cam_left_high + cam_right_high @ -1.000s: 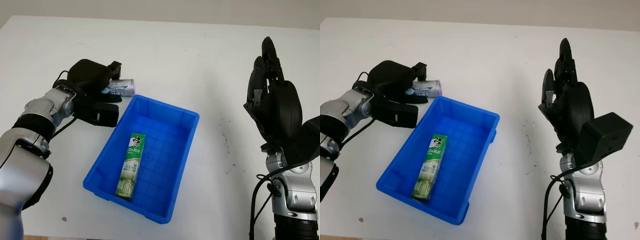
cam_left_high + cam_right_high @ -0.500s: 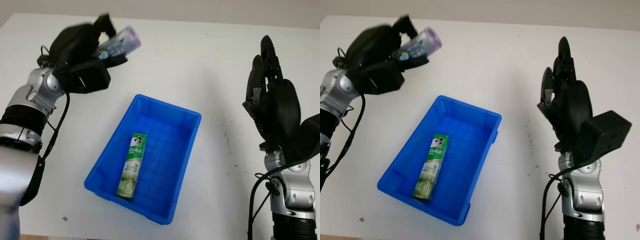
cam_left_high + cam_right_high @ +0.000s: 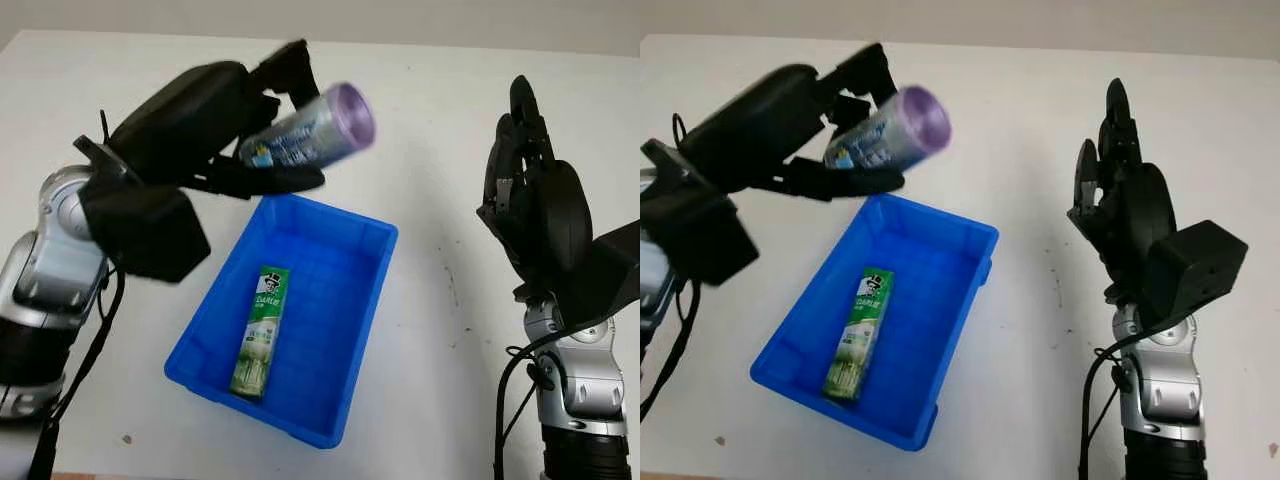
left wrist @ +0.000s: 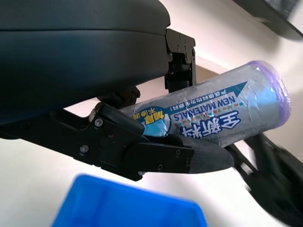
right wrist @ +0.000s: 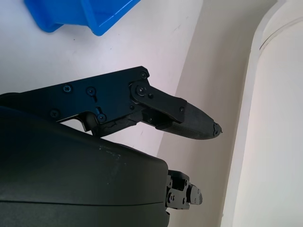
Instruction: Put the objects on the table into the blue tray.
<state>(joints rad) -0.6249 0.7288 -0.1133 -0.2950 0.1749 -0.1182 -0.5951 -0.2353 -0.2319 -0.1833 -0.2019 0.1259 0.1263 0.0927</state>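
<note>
I have the left hand (image 3: 235, 140) clamped around a silvery roll with a purple end (image 3: 310, 128), held in the air just above the far rim of the blue tray (image 3: 345, 390). A green toothpaste box (image 3: 259, 330) already lies inside the tray. The roll looks light and somewhat soft, its wrapper glossy and likely slippery, so I judge a grip across its middle safest, firm without crushing. My right hand (image 3: 535, 210) is open, raised well to the right of the tray.
</note>
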